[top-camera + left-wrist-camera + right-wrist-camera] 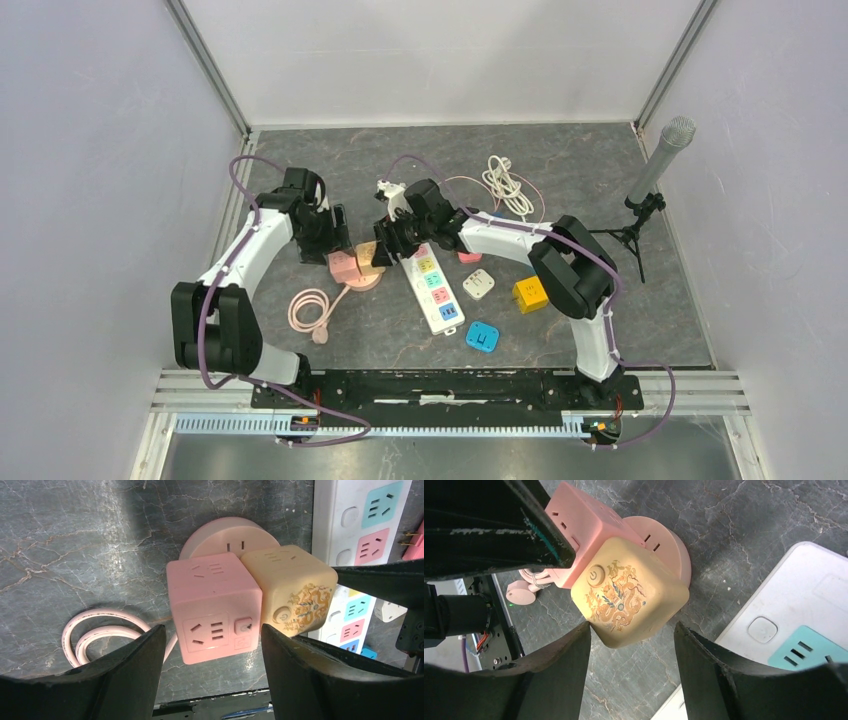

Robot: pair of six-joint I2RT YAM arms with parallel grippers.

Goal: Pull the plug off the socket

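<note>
A cream cube plug (pixel 629 597) with a gold dragon print sits pressed against the side of a pink cube socket (pixel 215 607). Both rest on a round pink base (pixel 230 535). In the top view the pair lies mid-table, pink cube (pixel 343 265) left of the cream one (pixel 368 257). My left gripper (pixel 212 635) is open, its fingers either side of the pink cube's near face with gaps on both sides. My right gripper (pixel 631 630) is open just short of the cream cube; its left fingertip (pixel 583 630) touches the cube's lower corner, the other stands apart.
A white power strip (pixel 432 290) with coloured outlets lies right of the cubes. The pink cable coil (pixel 310 310) lies to the left. White (pixel 479 284), yellow (pixel 530 294) and blue (pixel 483 336) cubes sit to the right. A white cord (pixel 505 185) and a microphone stand (pixel 655 175) are at the back.
</note>
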